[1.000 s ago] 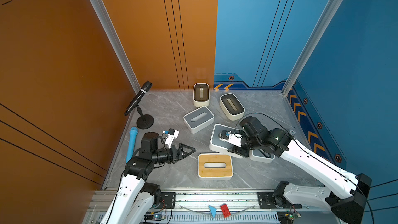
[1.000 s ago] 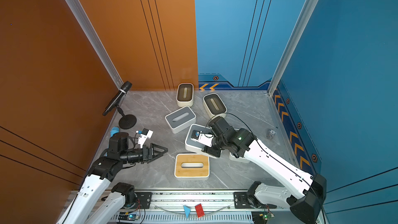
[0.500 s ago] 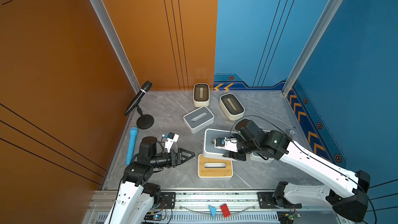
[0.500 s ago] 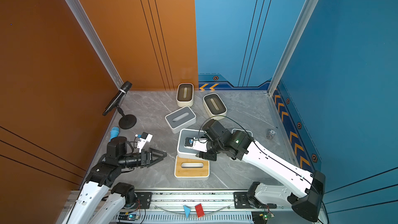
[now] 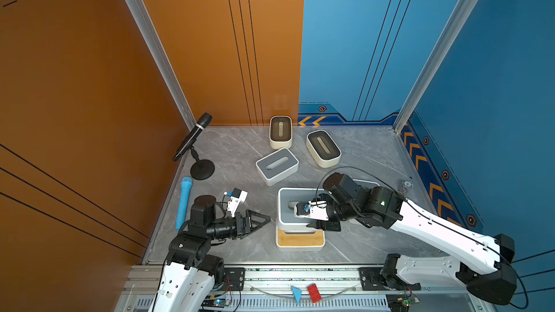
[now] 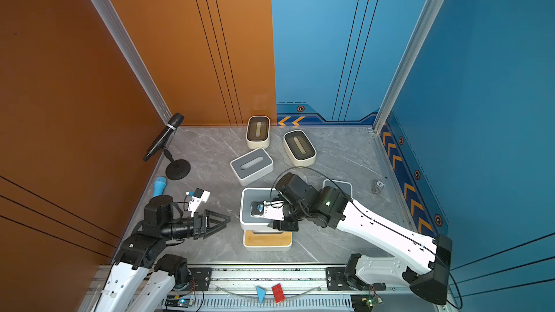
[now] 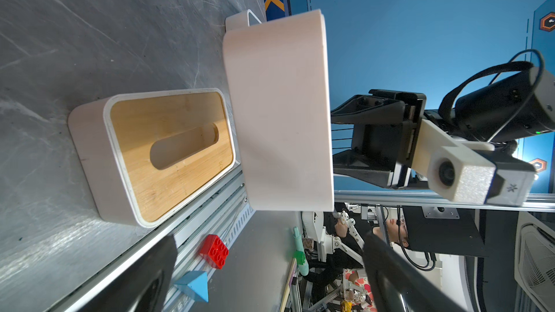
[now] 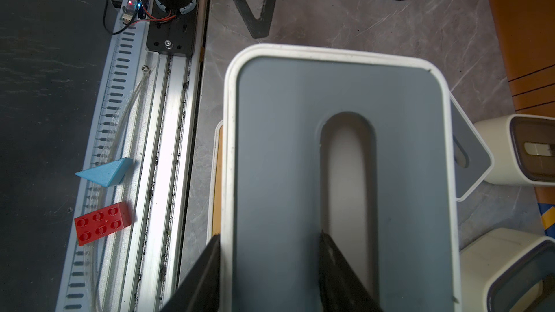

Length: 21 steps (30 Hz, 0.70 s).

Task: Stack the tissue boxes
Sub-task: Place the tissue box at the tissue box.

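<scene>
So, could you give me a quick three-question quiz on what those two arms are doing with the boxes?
1. True or false: the left claw is gripping a box.
2. The right claw holds the grey-lidded box over what? A the wood-lidded box, B a microphone, C bare table.
3. How many dark-brown-lidded boxes stand near the back wall?
Key: 1 false, it is open and empty. 2 A. 3 two.
</scene>
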Available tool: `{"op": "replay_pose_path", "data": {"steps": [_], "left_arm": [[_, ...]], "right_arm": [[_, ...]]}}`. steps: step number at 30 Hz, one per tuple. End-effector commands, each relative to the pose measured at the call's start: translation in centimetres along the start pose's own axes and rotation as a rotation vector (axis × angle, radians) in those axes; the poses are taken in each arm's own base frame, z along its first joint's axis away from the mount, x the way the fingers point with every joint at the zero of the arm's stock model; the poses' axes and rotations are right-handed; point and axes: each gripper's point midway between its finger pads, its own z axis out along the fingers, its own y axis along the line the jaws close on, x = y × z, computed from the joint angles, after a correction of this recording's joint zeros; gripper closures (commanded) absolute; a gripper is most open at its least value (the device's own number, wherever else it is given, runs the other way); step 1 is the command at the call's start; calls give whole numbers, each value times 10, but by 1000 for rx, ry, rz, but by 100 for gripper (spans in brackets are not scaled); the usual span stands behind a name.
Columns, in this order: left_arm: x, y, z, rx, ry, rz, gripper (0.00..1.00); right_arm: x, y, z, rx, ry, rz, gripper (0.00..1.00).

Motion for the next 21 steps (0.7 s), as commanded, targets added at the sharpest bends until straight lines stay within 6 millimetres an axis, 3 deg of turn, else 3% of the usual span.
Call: {"op": "replay_pose_path", "data": {"steps": [1, 21], "left_arm": [[13, 4, -1, 8, 40, -55, 2], [34, 5, -3, 30, 91, -51, 2]], "right_arm": [[-10, -5, -5, 43, -23, -7, 61], [-2, 15, 10, 62, 12, 5, 62]]}}
